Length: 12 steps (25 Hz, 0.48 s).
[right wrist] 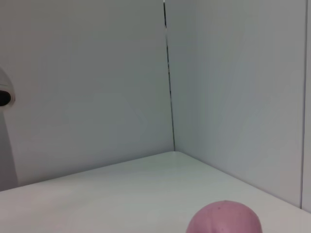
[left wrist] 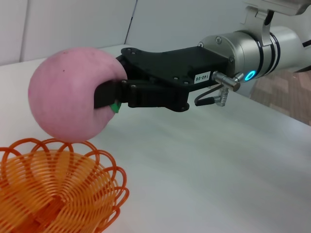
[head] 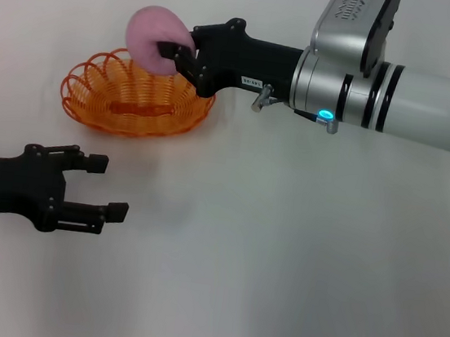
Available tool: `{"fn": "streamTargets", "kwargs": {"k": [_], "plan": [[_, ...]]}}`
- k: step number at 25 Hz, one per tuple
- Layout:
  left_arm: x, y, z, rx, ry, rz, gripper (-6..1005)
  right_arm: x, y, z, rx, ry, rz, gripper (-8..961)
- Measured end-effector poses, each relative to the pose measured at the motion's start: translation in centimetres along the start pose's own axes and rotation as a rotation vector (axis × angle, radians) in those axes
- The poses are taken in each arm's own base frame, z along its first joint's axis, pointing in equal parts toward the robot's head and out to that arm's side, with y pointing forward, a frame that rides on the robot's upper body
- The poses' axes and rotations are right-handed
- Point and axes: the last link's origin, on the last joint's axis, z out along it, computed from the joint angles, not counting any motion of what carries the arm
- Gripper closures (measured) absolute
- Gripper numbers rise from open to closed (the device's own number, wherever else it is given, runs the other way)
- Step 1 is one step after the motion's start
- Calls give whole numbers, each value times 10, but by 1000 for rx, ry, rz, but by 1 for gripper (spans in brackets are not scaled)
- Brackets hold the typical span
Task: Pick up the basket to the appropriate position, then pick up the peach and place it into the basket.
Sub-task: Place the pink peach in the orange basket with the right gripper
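The orange wire basket (head: 137, 98) stands on the white table at the far left; its rim also shows in the left wrist view (left wrist: 58, 189). My right gripper (head: 173, 57) is shut on the pink peach (head: 154, 38) and holds it in the air above the basket's far right rim. The left wrist view shows the peach (left wrist: 70, 99) just above the basket, black fingers (left wrist: 109, 94) clamped on it beside a green leaf mark. The peach's top shows in the right wrist view (right wrist: 224, 219). My left gripper (head: 106, 187) is open and empty, nearer than the basket.
The white table (head: 297, 251) stretches to the right and front of the basket. Pale walls meet in a corner behind the table (right wrist: 170, 97).
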Motion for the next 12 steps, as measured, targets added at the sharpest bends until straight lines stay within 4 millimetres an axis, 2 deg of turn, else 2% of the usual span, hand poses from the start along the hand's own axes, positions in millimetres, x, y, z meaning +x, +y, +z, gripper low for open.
{"fn": "streamTargets", "kwargs": {"k": [12], "plan": [[1,0,0,-1,1,0,112,1,1,1,-3,4,11,848]]}}
